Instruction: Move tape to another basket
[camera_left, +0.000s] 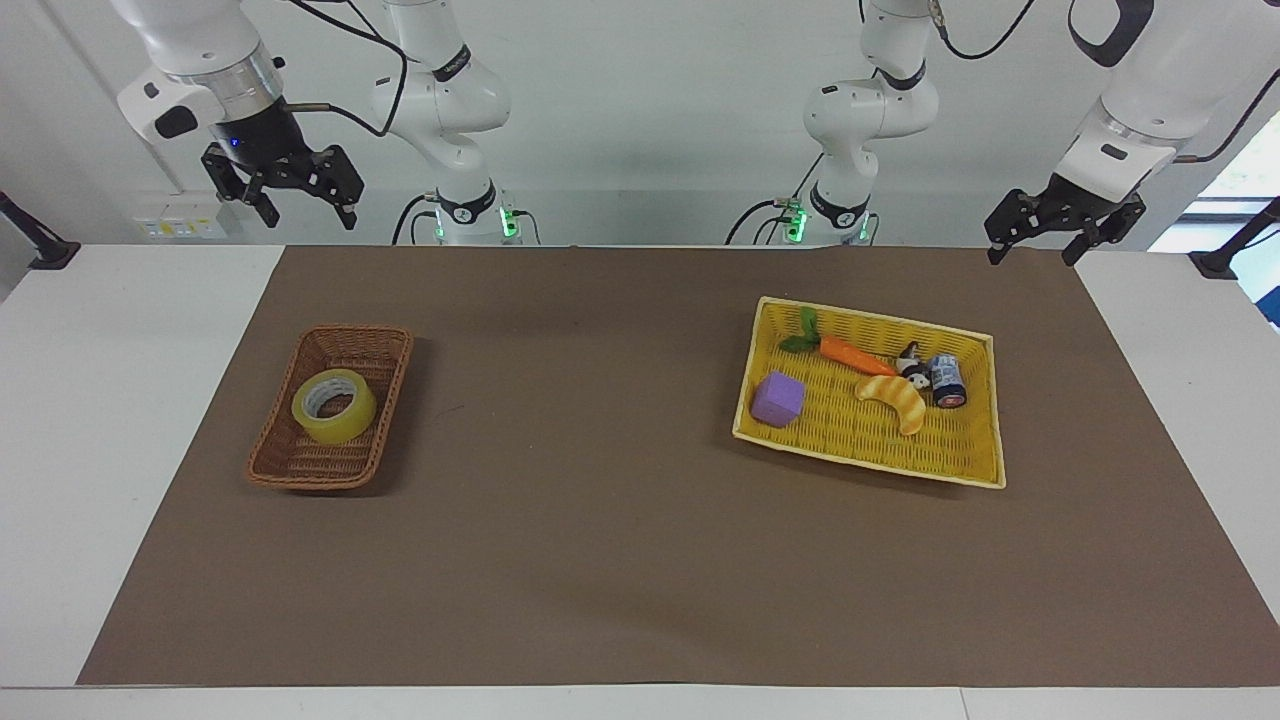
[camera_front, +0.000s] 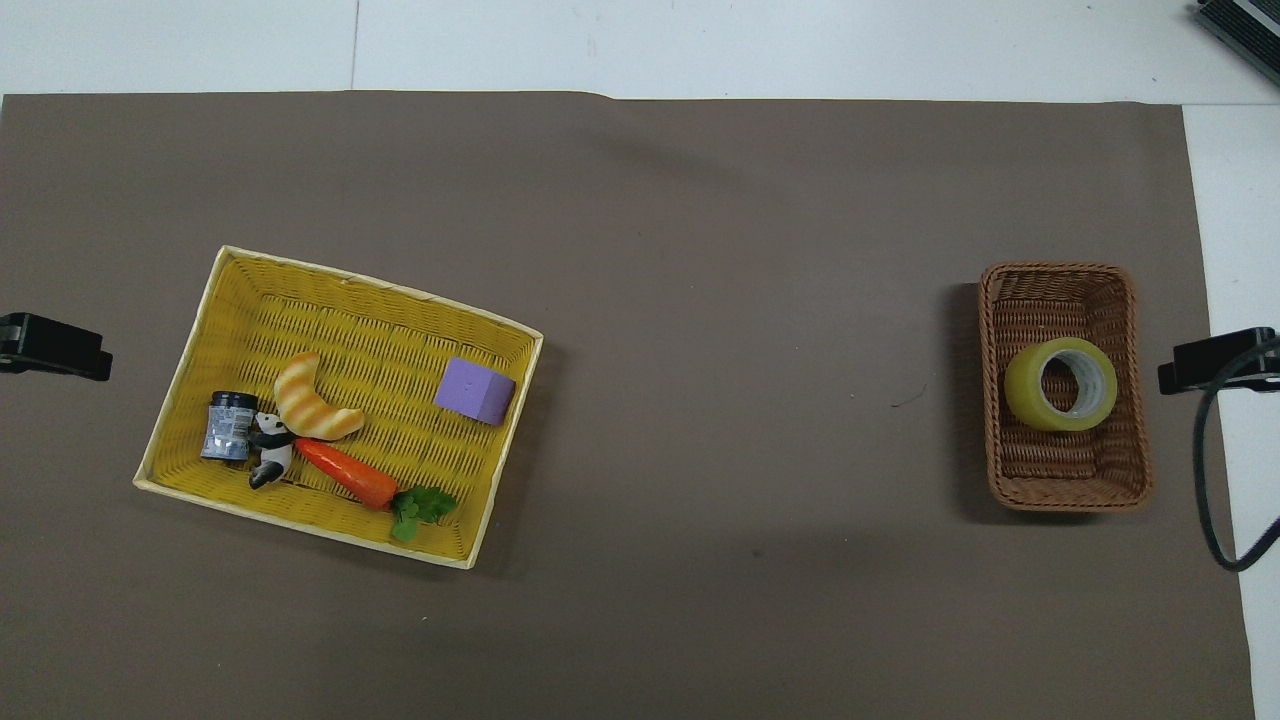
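The tape (camera_left: 334, 405) (camera_front: 1061, 384), a yellow translucent roll with a pale core, lies flat in the brown wicker basket (camera_left: 290, 465) (camera_front: 1065, 485) toward the right arm's end of the table. My right gripper (camera_left: 303, 208) hangs open and empty, high above the middle of the mat's edge at that end and well clear of the basket. In the overhead view only one of its fingers (camera_front: 1213, 360) shows, beside the basket. My left gripper (camera_left: 1030, 254) hangs open and empty above the middle of the mat's edge at the left arm's end.
A flat yellow woven tray basket (camera_left: 968, 466) (camera_front: 330, 285) toward the left arm's end holds a purple cube (camera_left: 779, 399), a toy carrot (camera_left: 850, 355), a croissant toy (camera_left: 897, 398), a panda figure (camera_left: 911, 362) and a small dark jar (camera_left: 946, 380). A brown mat (camera_left: 600, 520) covers the table.
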